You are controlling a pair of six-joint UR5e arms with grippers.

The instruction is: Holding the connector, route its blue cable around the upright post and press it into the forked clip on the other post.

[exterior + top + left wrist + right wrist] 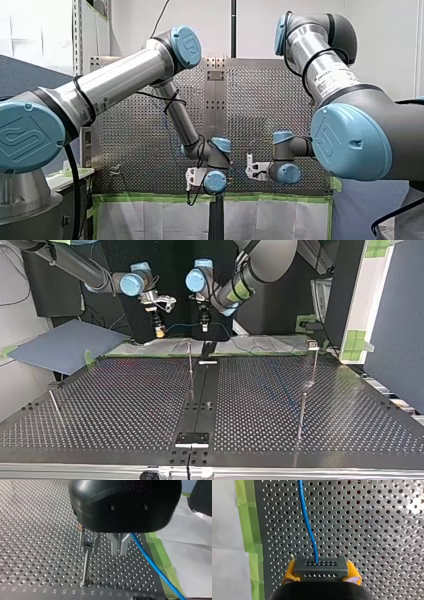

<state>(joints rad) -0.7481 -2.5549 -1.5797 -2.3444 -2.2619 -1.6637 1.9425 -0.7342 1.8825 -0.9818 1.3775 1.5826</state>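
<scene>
Surface: black perforated table with a bare centre strip. Its far edge is lined with green tape, and a white sheet lies beyond the tape. A blue-grey panel leans off the table at the top view's left. Thin upright posts stand on the table; one ahead of my left gripper carries a small dark head.

Right gripper: yellow pads are clamped on either side of the dark grey connector, which is held above the table near the taped edge. The blue cable leaves the connector's face and runs straight ahead over the holes.

Left gripper: the metal fingers appear drawn together with only a slit between them, though the view is poor. The cable passes just beside them, and I see nothing pinched. Both grippers hang side by side over the taped edge.
</scene>
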